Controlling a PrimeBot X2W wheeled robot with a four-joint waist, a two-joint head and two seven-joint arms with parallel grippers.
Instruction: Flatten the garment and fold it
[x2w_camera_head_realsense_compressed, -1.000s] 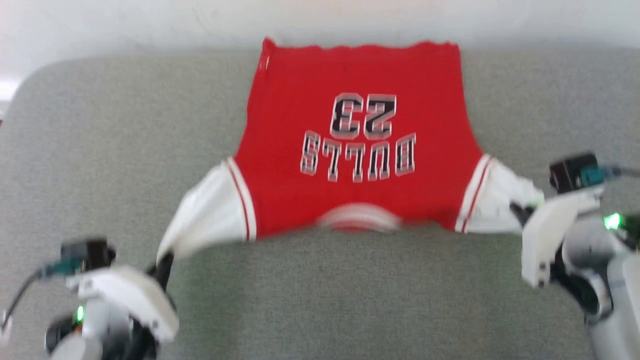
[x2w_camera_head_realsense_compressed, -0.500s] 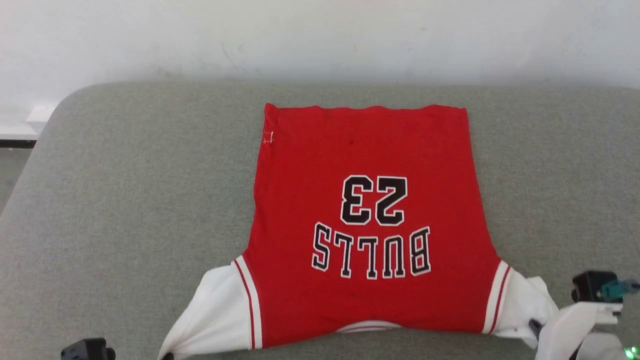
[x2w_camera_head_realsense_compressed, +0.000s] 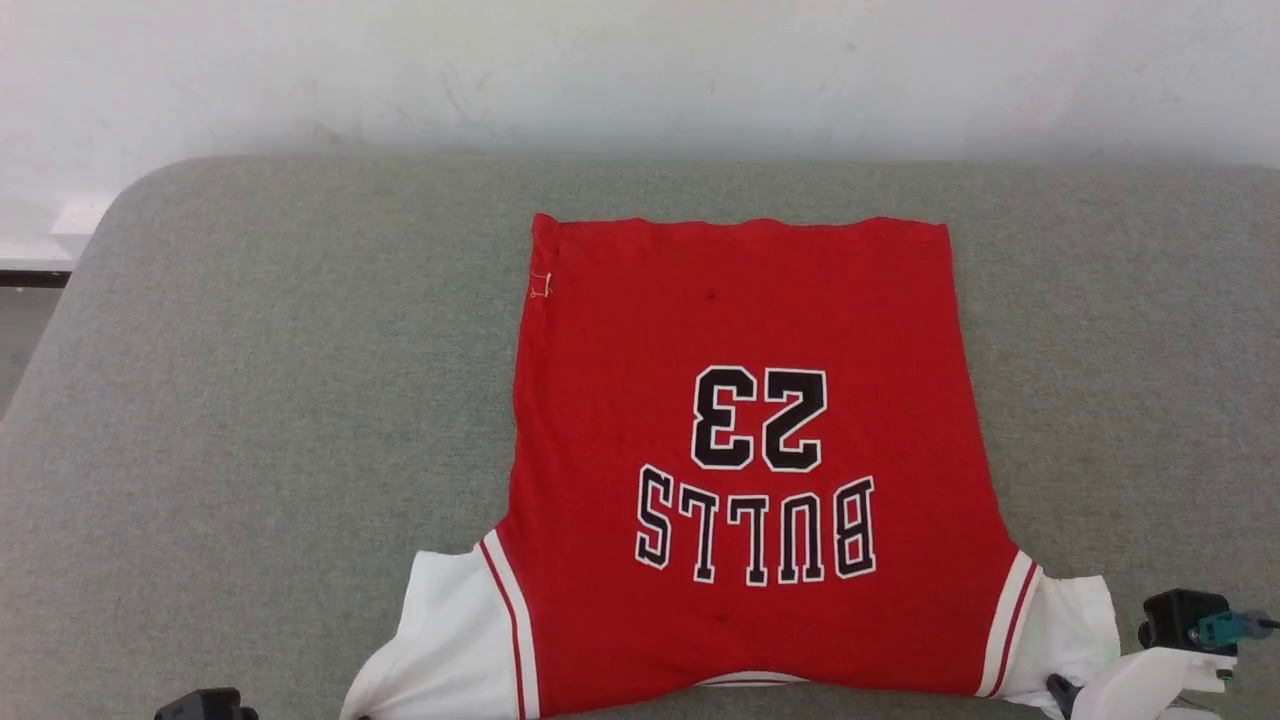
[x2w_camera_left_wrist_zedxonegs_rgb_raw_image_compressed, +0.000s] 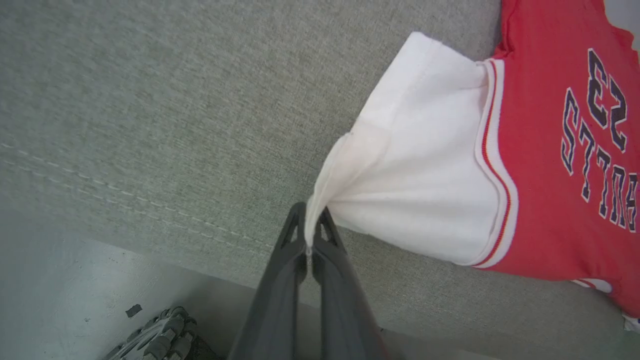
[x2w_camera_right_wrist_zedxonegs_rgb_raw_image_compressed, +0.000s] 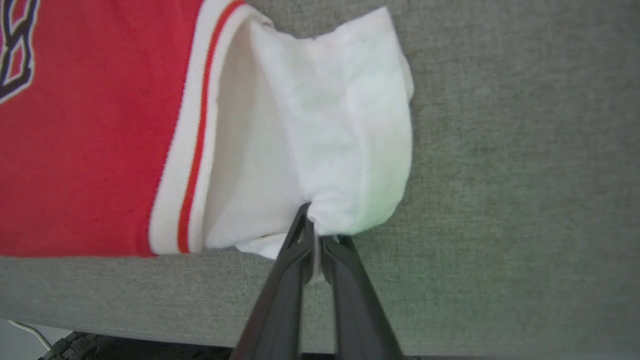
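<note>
Before me lies a grey fabric-covered counter (x2w_camera_head_realsense_compressed: 250, 400), its far left corner rounded. A pale stitched seam (x2w_camera_left_wrist_zedxonegs_rgb_raw_image_compressed: 120, 191) runs along the counter's near edge. Beyond the counter's far edge I see a white wall (x2w_camera_head_realsense_compressed: 640, 70). Below its near edge, a small dark scrap (x2w_camera_left_wrist_zedxonegs_rgb_raw_image_compressed: 133, 310) lies on the pale floor (x2w_camera_left_wrist_zedxonegs_rgb_raw_image_compressed: 60, 280).

There is one red basketball jersey (x2w_camera_head_realsense_compressed: 740, 300) on one grey woven-fabric cushion (x2w_camera_head_realsense_compressed: 250, 400). The jersey carries two white fabric panels, a left white panel (x2w_camera_head_realsense_compressed: 440, 640) and a right white panel (x2w_camera_head_realsense_compressed: 1070, 620), three stretches of white-and-red striped trim (x2w_camera_head_realsense_compressed: 510, 630), five black white-outlined letters (x2w_camera_head_realsense_compressed: 755, 530) and two matching digits (x2w_camera_head_realsense_compressed: 760, 418). Two grippers are in sight, the left gripper (x2w_camera_left_wrist_zedxonegs_rgb_raw_image_compressed: 311, 220) and the right gripper (x2w_camera_right_wrist_zedxonegs_rgb_raw_image_compressed: 320, 225), each with two long dark fingers (x2w_camera_left_wrist_zedxonegs_rgb_raw_image_compressed: 285, 280). One black treaded tyre (x2w_camera_left_wrist_zedxonegs_rgb_raw_image_compressed: 155, 335) sits in the left wrist view.
</note>
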